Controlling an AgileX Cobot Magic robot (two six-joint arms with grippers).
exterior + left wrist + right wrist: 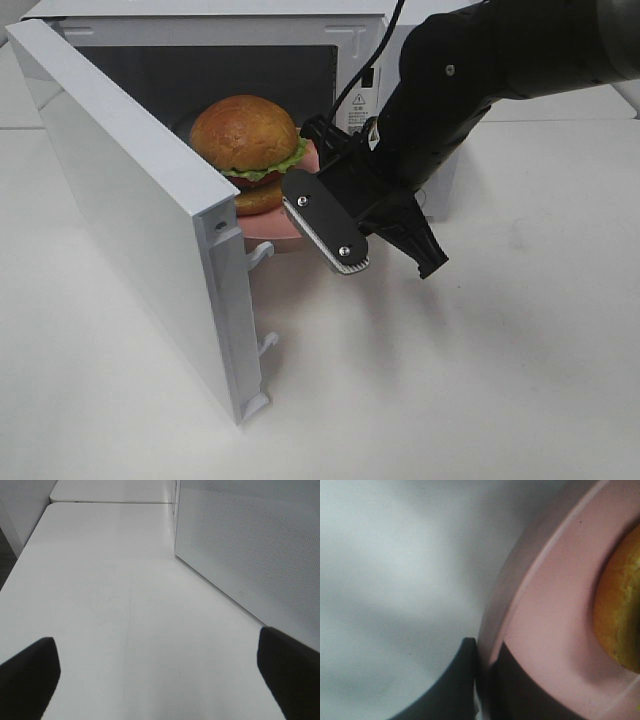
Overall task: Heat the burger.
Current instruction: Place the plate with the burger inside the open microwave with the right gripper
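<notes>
The burger (pixel 247 140), with a domed golden-brown bun and green lettuce, sits on a pink plate (pixel 268 228) in the doorway of the open white microwave (pixel 340 40). The plate's near edge sticks out past the opening. My right gripper (pixel 390 262) is just right of the plate, with its jaws closed on the plate's rim. Its two fingers lie against the plate's rim. In the right wrist view two dark fingers hold the plate's rim (pixel 545 605), with the bun's edge (pixel 620 610) beside it. My left gripper (pixel 160 680) is open and empty over bare table.
The microwave door (pixel 130 190) stands swung open towards the front left. In the left wrist view a perforated white panel of the microwave (pixel 250 545) stands close on one side. A black cable (pixel 365 70) hangs by the right arm. The table (pixel 480 380) is white.
</notes>
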